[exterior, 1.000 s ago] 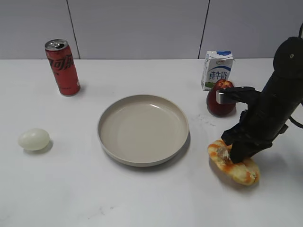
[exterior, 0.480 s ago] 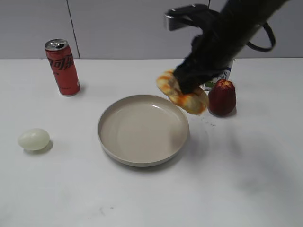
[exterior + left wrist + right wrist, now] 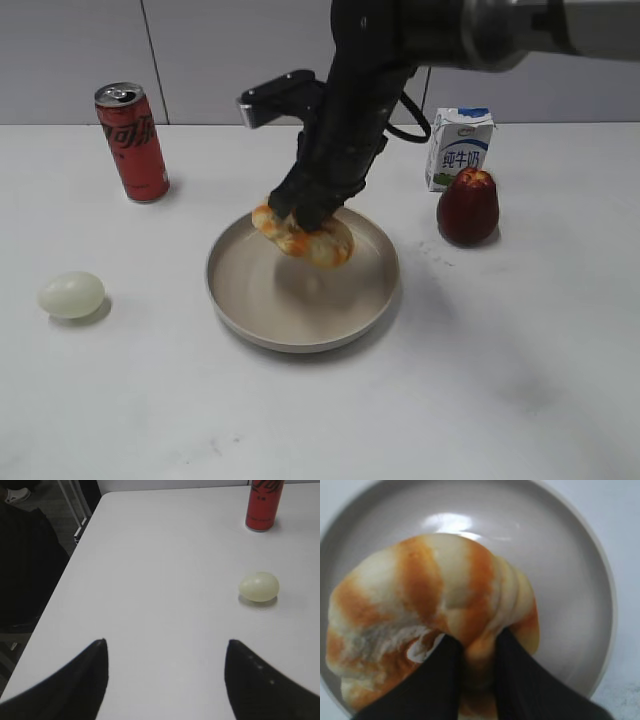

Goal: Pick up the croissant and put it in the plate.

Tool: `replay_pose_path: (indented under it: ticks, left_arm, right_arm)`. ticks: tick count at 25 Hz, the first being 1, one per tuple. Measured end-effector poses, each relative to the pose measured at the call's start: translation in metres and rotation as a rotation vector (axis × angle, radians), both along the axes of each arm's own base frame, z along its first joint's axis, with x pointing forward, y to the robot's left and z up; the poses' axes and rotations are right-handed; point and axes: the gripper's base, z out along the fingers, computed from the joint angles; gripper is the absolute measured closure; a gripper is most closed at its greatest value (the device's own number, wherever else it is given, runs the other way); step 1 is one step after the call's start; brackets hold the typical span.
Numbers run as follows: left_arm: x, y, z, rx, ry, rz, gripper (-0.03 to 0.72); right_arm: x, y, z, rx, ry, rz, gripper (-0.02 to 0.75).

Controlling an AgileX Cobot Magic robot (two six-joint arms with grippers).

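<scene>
The croissant (image 3: 303,238), golden-tan with orange stripes, hangs in my right gripper (image 3: 305,215) just above the inside of the beige plate (image 3: 240,305). In the right wrist view my right gripper (image 3: 477,642) is shut on the croissant (image 3: 427,595), with the plate (image 3: 570,595) right under it. My left gripper (image 3: 165,647) is open and empty above bare table. It does not show in the exterior view.
A red can (image 3: 132,142) stands at the back left and a pale egg (image 3: 71,295) lies at the left; both show in the left wrist view, can (image 3: 262,505) and egg (image 3: 258,586). A milk carton (image 3: 458,147) and a dark red fruit (image 3: 467,207) stand right of the plate.
My right gripper lifted the croissant from the table at the right, carried it left and lowered it over the plate. The other things have not moved.
</scene>
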Motion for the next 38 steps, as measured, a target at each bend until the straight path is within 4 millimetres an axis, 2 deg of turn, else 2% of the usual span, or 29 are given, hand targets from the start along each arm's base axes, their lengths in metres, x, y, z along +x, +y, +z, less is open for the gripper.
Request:
replay_pose_path:
  ticks: [2, 4, 6, 9, 13, 20, 23, 24, 26, 29, 33, 35, 38]
  left_arm:
    - [0.0, 0.0, 0.0, 0.0, 0.0, 0.0, 0.136]
    - [0.0, 0.0, 0.0, 0.0, 0.0, 0.0, 0.136]
    - [0.0, 0.0, 0.0, 0.0, 0.0, 0.0, 0.136]
    - [0.0, 0.0, 0.0, 0.0, 0.0, 0.0, 0.136]
    - [0.0, 0.0, 0.0, 0.0, 0.0, 0.0, 0.136]
    - [0.0, 0.0, 0.0, 0.0, 0.0, 0.0, 0.136]
    - [0.0, 0.0, 0.0, 0.0, 0.0, 0.0, 0.136]
    - [0.0, 0.0, 0.0, 0.0, 0.0, 0.0, 0.136]
    - [0.0, 0.0, 0.0, 0.0, 0.0, 0.0, 0.136]
    - [0.0, 0.0, 0.0, 0.0, 0.0, 0.0, 0.136]
    - [0.0, 0.0, 0.0, 0.0, 0.0, 0.0, 0.136]
    - [0.0, 0.0, 0.0, 0.0, 0.0, 0.0, 0.136]
    - [0.0, 0.0, 0.0, 0.0, 0.0, 0.0, 0.136]
  right_arm:
    - [0.001, 0.0, -0.016, -0.028, 0.032, 0.0, 0.545]
    - [0.001, 0.0, -0.026, -0.044, 0.054, 0.0, 0.435]
    - [0.001, 0.0, -0.027, -0.049, 0.053, 0.002, 0.316]
    - [0.004, 0.002, -0.02, -0.046, 0.043, 0.006, 0.204]
    - [0.006, 0.004, -0.003, -0.055, 0.051, 0.02, 0.158]
    - [0.018, -0.004, 0.038, -0.109, 0.015, -0.008, 0.153]
    - [0.032, -0.031, 0.062, -0.073, -0.013, -0.087, 0.153]
    - [0.038, -0.047, 0.072, -0.062, -0.026, -0.131, 0.153]
    - [0.05, -0.087, 0.089, -0.046, -0.042, -0.234, 0.153]
    - [0.054, -0.149, 0.114, -0.019, -0.054, -0.384, 0.153]
    - [0.036, -0.215, 0.141, 0.008, -0.059, -0.551, 0.153]
    - [0.017, -0.232, 0.152, 0.015, -0.064, -0.593, 0.153]
    - [-0.018, -0.244, 0.159, -0.003, -0.059, -0.61, 0.153]
